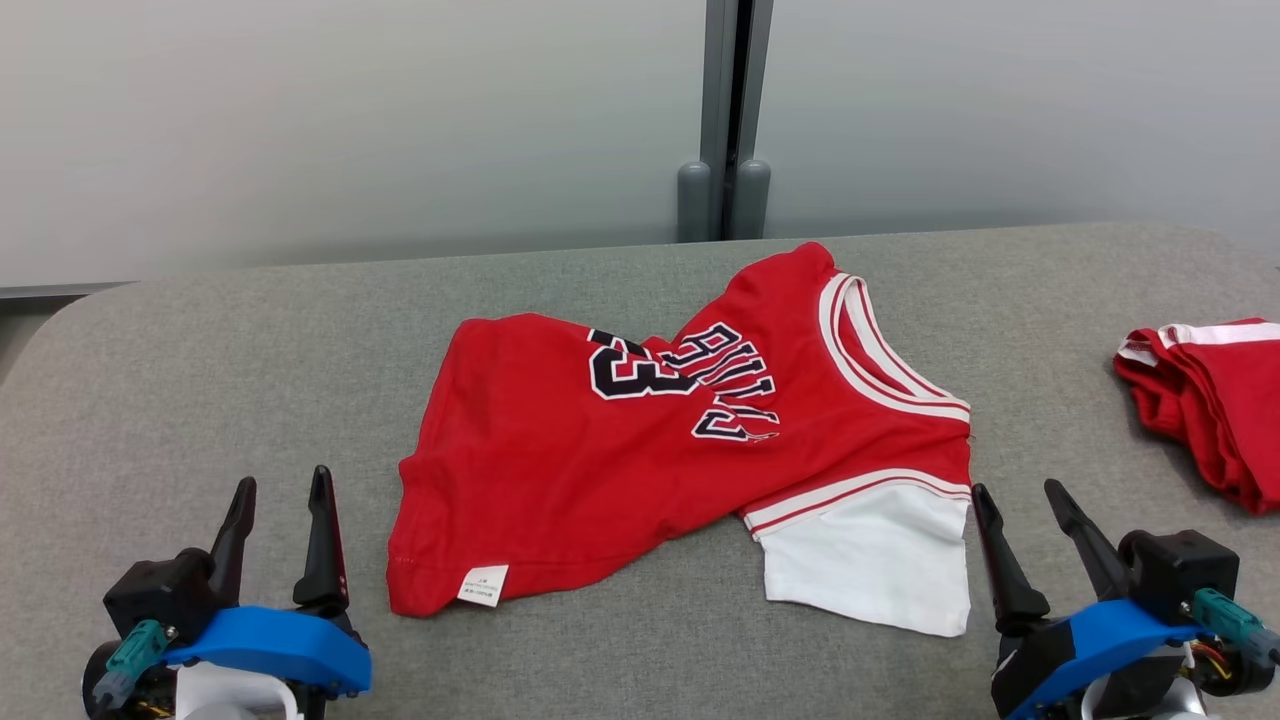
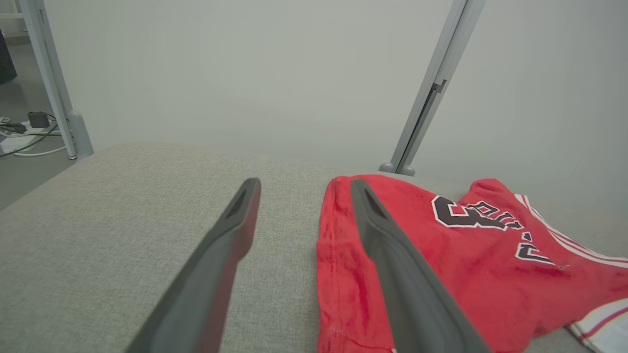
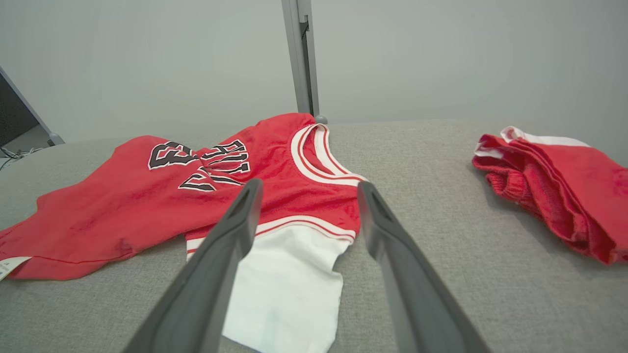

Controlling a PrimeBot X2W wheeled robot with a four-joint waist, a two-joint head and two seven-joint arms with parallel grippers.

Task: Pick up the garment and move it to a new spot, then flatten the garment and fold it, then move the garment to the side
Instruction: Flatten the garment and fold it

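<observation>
Nearest to us, our left gripper [image 1: 282, 480] and our right gripper [image 1: 1017, 490] both stand with fingers wide apart and hold nothing, low over the near side of the grey padded surface [image 1: 200, 380]. Just beyond them the red jersey [image 1: 600, 470] lies crumpled in the middle, twisted over itself, with a white part [image 1: 870, 560] just beside the right gripper. If we pinch only one layer at this twist, we think the cloth may lift bunched and not come flat. Farther right lies a second red garment [image 1: 1210, 400]; a wide sweep of the right arm could catch it. The jersey's top is close to the far edge, so a push may slide it off.
</observation>
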